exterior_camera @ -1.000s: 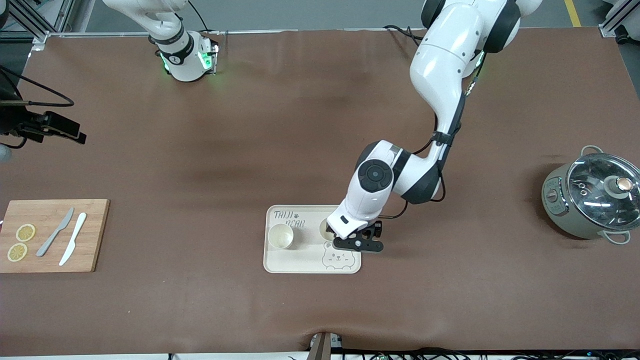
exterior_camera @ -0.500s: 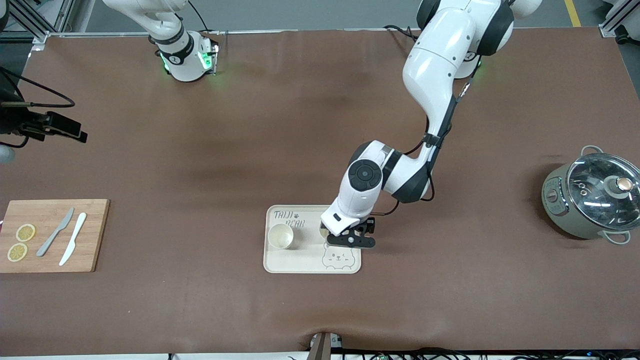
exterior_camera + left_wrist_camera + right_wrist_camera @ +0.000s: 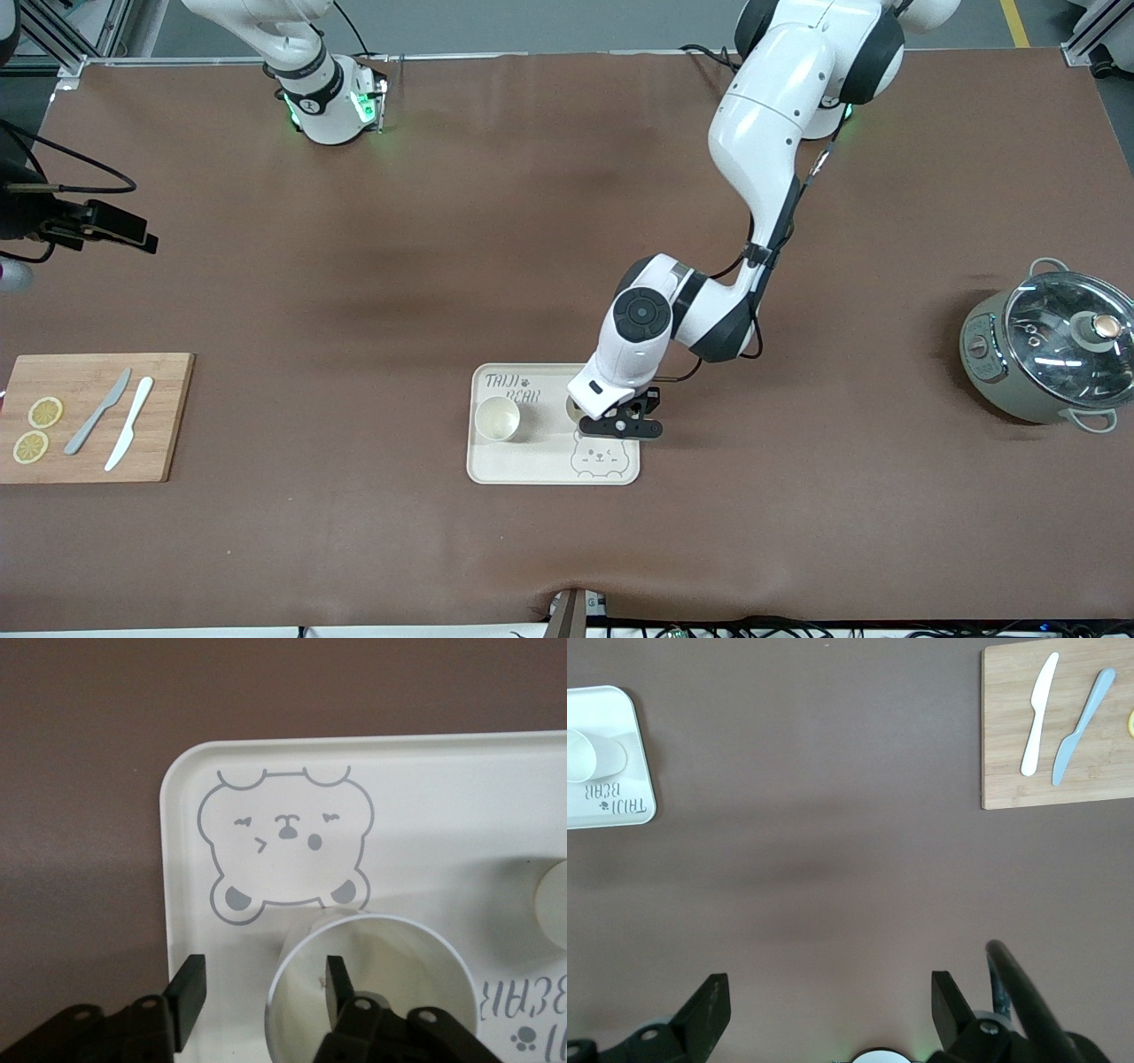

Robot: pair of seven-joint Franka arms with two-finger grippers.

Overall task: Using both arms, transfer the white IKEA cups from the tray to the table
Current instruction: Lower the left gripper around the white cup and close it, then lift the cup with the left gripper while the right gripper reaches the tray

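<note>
One white cup [image 3: 497, 418] stands upright on the cream bear-printed tray [image 3: 540, 470], toward the right arm's end. The second cup [image 3: 573, 407] stands beside it on the tray, mostly hidden under the left hand. My left gripper [image 3: 611, 424] is low over this cup. In the left wrist view the left gripper [image 3: 263, 979] is open, with one finger inside the cup [image 3: 390, 974] and one outside its wall. The first cup [image 3: 554, 912] shows at that view's edge. My right gripper [image 3: 828, 992] is open and empty, waiting high above the table near its base.
A wooden cutting board [image 3: 89, 416] with two knives and lemon slices lies at the right arm's end. A lidded pot [image 3: 1050, 350] stands at the left arm's end. My black right gripper with its cables [image 3: 80, 221] is held high at the edge above the board.
My left hand has shifted slightly toward the right arm's end over the second cup. Both cups stay where they were on the tray.
</note>
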